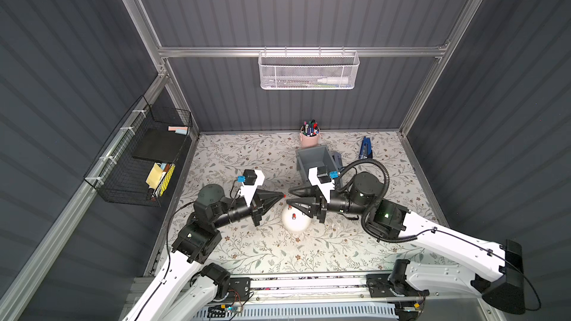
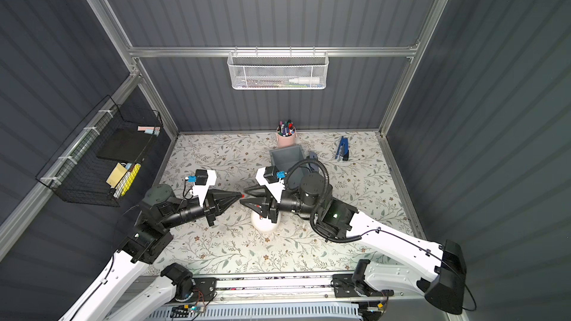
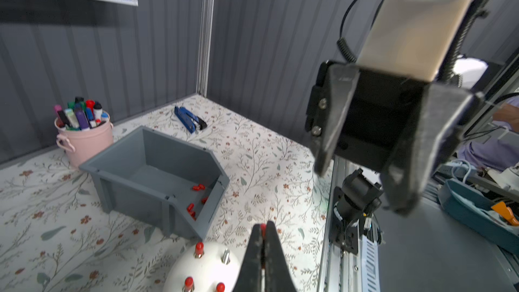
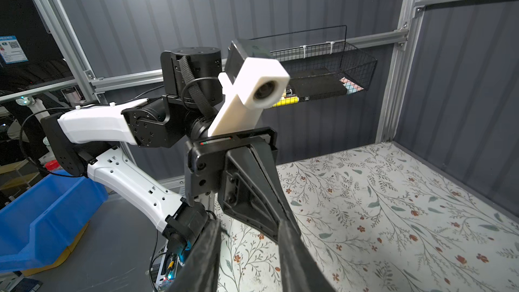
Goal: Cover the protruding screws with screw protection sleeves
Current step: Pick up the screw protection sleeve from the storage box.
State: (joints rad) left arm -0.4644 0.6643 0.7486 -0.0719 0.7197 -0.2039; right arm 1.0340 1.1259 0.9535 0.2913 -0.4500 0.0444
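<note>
The sleeves (image 3: 198, 187) are red, the bin (image 3: 134, 200) grey, the cup (image 3: 87, 143) pink, the tabletop (image 3: 266, 158) cream with leafy sprigs.

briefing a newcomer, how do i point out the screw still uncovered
On the floral table, near the grey bin, sits a white dome. Yours is the screw on it that shows bare silver, while its three neighbours wear red caps.

Four screws (image 3: 225, 255) — three wearing red sleeves (image 3: 199, 248), one bare — one grey bin (image 3: 132, 198).
</note>
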